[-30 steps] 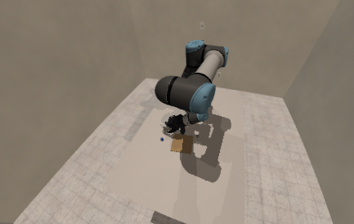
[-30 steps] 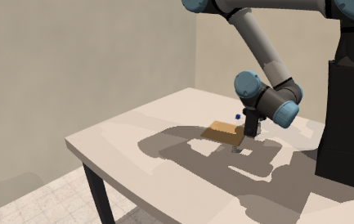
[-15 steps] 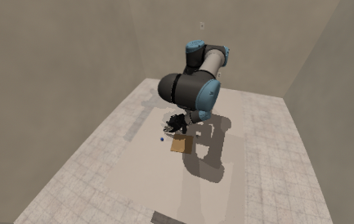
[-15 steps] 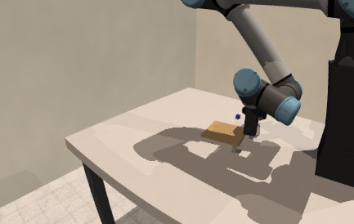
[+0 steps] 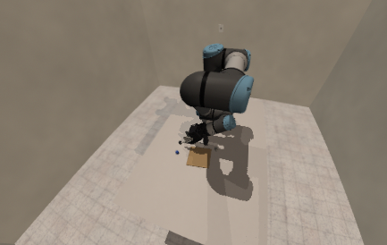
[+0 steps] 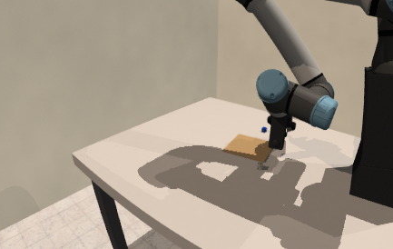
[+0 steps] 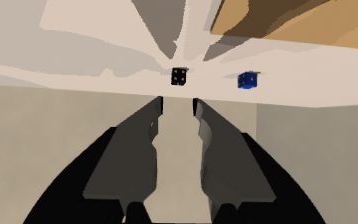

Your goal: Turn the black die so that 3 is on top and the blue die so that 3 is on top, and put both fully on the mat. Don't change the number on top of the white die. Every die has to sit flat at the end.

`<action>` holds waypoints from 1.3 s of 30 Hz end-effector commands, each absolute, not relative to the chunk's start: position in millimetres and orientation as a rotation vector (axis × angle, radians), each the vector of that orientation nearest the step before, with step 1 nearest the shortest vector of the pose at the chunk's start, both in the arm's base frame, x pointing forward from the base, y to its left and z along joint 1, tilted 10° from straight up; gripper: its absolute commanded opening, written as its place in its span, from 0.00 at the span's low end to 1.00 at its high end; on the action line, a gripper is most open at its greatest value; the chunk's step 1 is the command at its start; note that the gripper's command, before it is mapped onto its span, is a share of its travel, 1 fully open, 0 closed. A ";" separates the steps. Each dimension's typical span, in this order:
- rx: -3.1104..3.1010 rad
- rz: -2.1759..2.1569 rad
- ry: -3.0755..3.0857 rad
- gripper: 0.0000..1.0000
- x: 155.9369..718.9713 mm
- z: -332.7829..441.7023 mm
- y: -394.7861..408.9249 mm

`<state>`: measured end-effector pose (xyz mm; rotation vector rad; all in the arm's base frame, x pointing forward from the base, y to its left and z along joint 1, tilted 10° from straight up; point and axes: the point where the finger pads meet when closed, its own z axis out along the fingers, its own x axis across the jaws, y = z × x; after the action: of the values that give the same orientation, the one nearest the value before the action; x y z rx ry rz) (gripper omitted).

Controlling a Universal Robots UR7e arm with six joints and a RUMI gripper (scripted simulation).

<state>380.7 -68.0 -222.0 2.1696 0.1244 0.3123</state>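
The black die (image 5: 180,142) (image 7: 179,76) sits on the table, just beyond the fingertips in the wrist view. A side with several pips faces that camera; its top is too foreshortened to read. My gripper (image 7: 178,98) is partly open and empty, tilted low over the table, with a gap between its fingers. The blue die (image 5: 177,152) (image 6: 264,130) (image 7: 247,80) lies on the table off the mat, to the right of the black die in the wrist view; its top number is unclear. A small pale die (image 6: 260,166), seemingly the white one, lies in shadow beside the mat's near corner.
The orange mat (image 5: 197,159) (image 6: 240,143) (image 7: 341,35) lies on the table close to the gripper, with arm shadow over part of it. In the exterior view the gripper body hangs beside the mat's right corner. The arm's base pedestal (image 6: 384,136) stands at the right there.
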 end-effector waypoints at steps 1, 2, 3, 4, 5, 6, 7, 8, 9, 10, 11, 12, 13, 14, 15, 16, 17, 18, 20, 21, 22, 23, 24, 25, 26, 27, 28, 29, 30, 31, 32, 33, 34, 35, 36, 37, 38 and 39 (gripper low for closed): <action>2.169 0.310 0.122 0.18 380.4 -219.6 -66.4; 2.169 0.310 0.122 0.18 380.2 -218.4 -66.5; 2.169 0.310 0.122 0.18 379.9 -216.5 -66.5; 2.169 0.310 0.122 0.18 379.4 -214.1 -66.6; 2.169 0.310 0.122 0.18 378.9 -211.0 -66.6; 2.169 0.310 0.122 0.18 378.2 -207.4 -66.7; 2.169 0.310 0.122 0.18 377.5 -203.4 -66.8; 2.169 0.310 0.122 0.18 376.7 -199.0 -66.9; 2.169 0.310 0.122 0.18 375.9 -194.5 -67.0; 2.169 0.310 0.122 0.18 375.1 -189.9 -67.1; 2.169 0.310 0.122 0.18 374.3 -185.3 -67.2; 2.169 0.310 0.122 0.18 373.5 -180.9 -67.3; 2.169 0.310 0.122 0.18 372.8 -176.8 -67.4; 2.169 0.310 0.122 0.18 372.8 -176.8 -67.4; 2.169 0.310 0.122 0.18 372.8 -176.8 -67.4; 2.169 0.310 0.122 0.18 372.1 -173.2 -67.5; 2.169 0.310 0.122 0.18 371.5 -169.9 -67.5; 2.169 0.310 0.122 0.18 371.1 -167.2 -67.6; 2.169 0.310 0.122 0.18 370.4 -163.5 -67.7; 2.169 0.310 0.122 0.18 370.2 -162.5 -67.7; 2.169 0.310 0.122 0.18 370.1 -161.9 -67.7; 2.169 0.310 0.122 0.18 370.1 -161.6 -67.7; 2.169 0.310 0.122 0.18 370.0 -161.6 -67.7; 2.170 0.310 0.122 0.18 370.0 -161.6 -67.7; 2.170 0.310 0.122 0.18 370.0 -161.6 -67.7; 2.171 0.310 0.122 0.18 370.0 -161.6 -67.8; 2.172 0.310 0.122 0.18 370.0 -161.6 -67.9; 2.175 0.310 0.122 0.18 370.0 -161.5 -68.0; 2.178 0.309 0.123 0.18 370.0 -161.5 -68.3; 2.178 0.309 0.123 0.18 370.0 -161.5 -68.3; 2.178 0.309 0.123 0.18 370.0 -161.5 -68.3; 2.183 0.308 0.123 0.18 369.9 -161.4 -68.6; 2.189 0.308 0.124 0.18 369.9 -161.4 -68.9; 2.196 0.307 0.125 0.18 369.9 -161.2 -69.4; 2.205 0.306 0.126 0.18 369.8 -161.1 -69.9; 2.215 0.305 0.128 0.18 369.8 -160.8 -70.4; 2.227 0.305 0.130 0.18 369.8 -160.5 -71.1; 2.241 0.305 0.132 0.18 369.9 -160.1 -71.7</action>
<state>369.7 -69.3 -161.6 2.1970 0.1253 0.3058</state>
